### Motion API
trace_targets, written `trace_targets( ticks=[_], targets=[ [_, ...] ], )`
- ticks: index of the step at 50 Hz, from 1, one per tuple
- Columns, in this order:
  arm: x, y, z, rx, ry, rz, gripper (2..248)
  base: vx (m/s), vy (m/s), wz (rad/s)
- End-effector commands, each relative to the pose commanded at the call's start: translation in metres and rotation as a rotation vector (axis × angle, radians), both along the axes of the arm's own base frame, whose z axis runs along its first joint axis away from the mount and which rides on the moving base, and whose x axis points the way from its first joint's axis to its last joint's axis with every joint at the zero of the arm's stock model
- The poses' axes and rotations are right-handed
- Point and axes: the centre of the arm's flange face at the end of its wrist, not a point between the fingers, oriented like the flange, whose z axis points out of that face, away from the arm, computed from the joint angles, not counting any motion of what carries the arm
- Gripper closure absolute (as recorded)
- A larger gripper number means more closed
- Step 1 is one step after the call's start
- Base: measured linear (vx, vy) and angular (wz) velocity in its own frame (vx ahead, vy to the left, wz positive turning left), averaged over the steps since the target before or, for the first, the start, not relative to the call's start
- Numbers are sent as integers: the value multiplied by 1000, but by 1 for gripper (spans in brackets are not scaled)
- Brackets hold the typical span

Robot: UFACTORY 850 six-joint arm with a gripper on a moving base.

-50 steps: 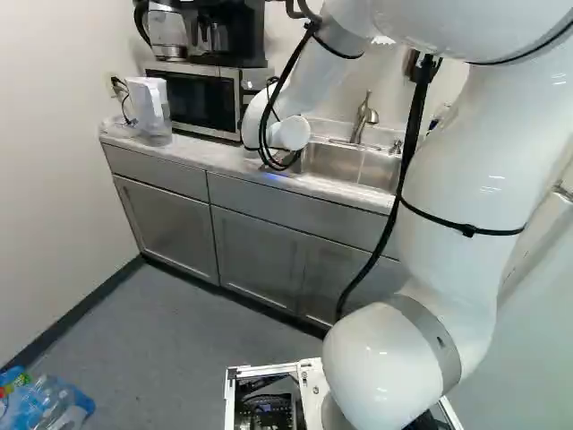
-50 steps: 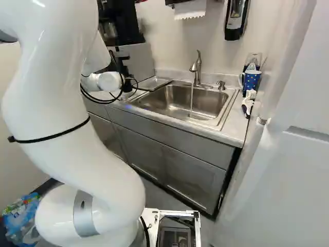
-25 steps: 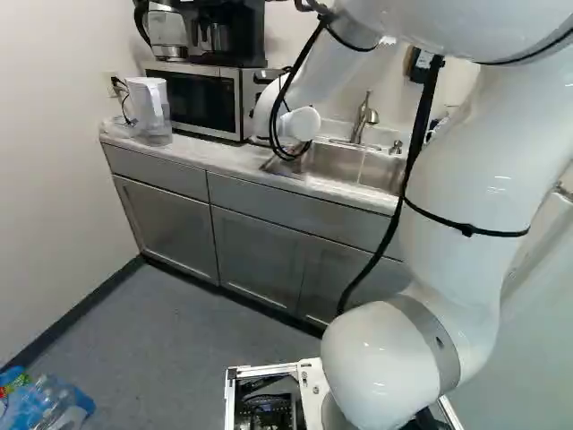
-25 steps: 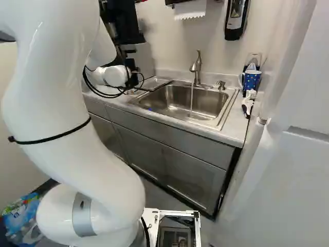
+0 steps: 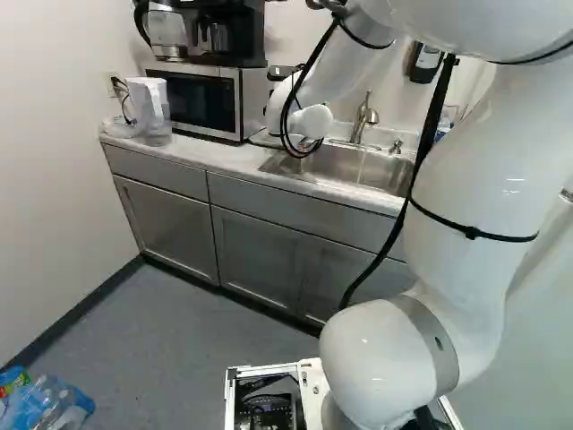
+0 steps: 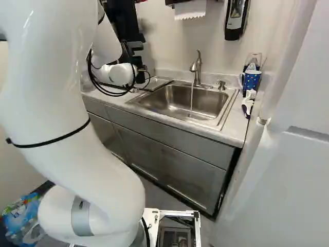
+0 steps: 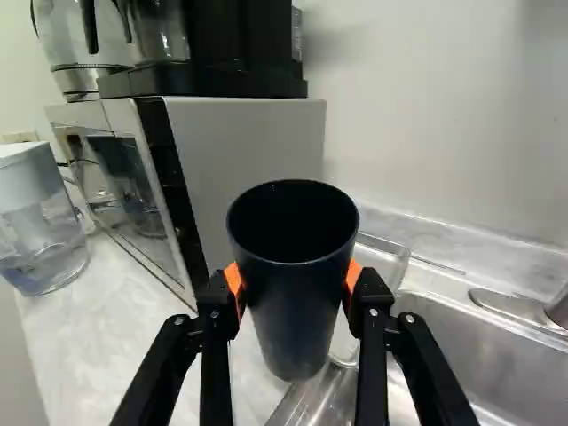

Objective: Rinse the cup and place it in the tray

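Worktop [image 5: 215, 158] in the left base view: a pitcher [image 5: 149, 103], a microwave [image 5: 204, 98] and the sink [image 5: 376, 174]. Right base view: water [image 6: 192, 99] runs from the faucet [image 6: 197, 67]; 1 tray [image 6: 157, 83] sits at the sink's left; the gripper [image 6: 139, 76] shows only partly. Wrist view: jaws clamped on the dark cup [image 7: 295, 302], 2 orange pads [image 7: 234, 279] against its sides, mouth up, above the worktop.

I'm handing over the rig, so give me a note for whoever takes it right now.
Pincer: shut on the dark cup, its mouth uncovered.
Tray: apparently the clear dish beside the sink; the cup isn't in it.
Tap: running into the sink.
Done: cup gripped. Whether it's rinsed, I can't tell.
Left: rinse under the stream if needed, then set it in the tray.
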Motion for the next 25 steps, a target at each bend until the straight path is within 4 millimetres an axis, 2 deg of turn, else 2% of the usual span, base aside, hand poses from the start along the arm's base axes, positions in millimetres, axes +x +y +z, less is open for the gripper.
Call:
trace_targets(
  ticks=[25],
  targets=[
    [-1, -38, 0, 0, 1, -70, 126, 0, 0, 0]
  ],
)
